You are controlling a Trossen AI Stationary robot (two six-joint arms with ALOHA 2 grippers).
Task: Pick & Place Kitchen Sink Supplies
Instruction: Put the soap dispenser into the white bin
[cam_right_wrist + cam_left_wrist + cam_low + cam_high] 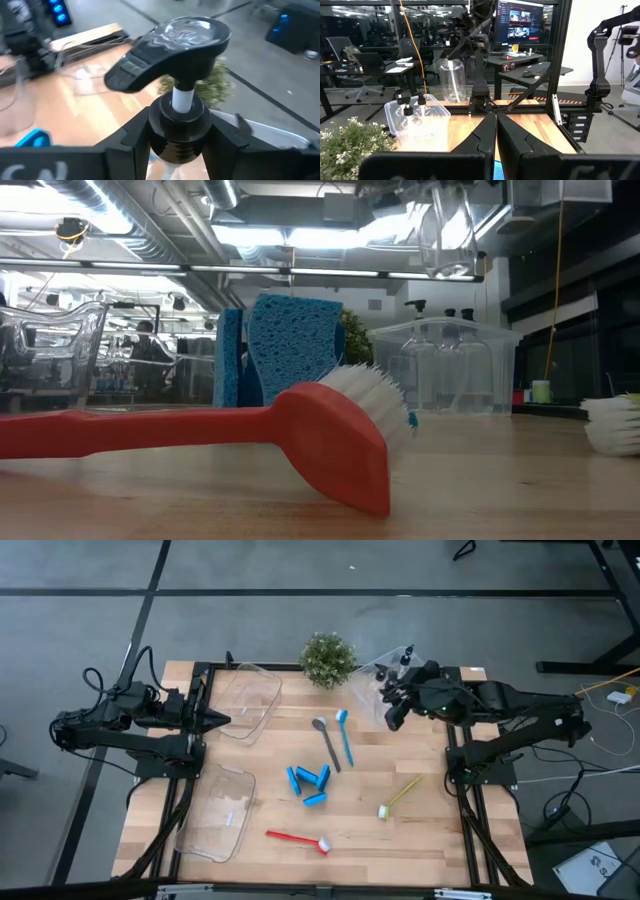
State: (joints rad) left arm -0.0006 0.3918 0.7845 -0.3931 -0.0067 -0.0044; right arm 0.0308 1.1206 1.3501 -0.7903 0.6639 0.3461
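Pinching small clear black-capped pump bottle (pixel 175 107) by neck in right claw (pixel 177 135), aloft above clear plastic bin (pixel 375 680); risked swinging, slipping. Left claw (pixel 495 132) pressed together, waiting over tabletop (pixel 400 835).

Plant (pixel 328 659) beside bin (pixel 380 680), mid-table cluttered.

Both arms are matte black, chunky jointed segments with loose black cables looping off the back ends. The left gripper (pixel 496 135) has two flat, wedge-shaped dark fingers tapering to a point. The right gripper (pixel 180 131) has the same smooth black plastic fingers, with faint white lettering on the body behind the jaws.
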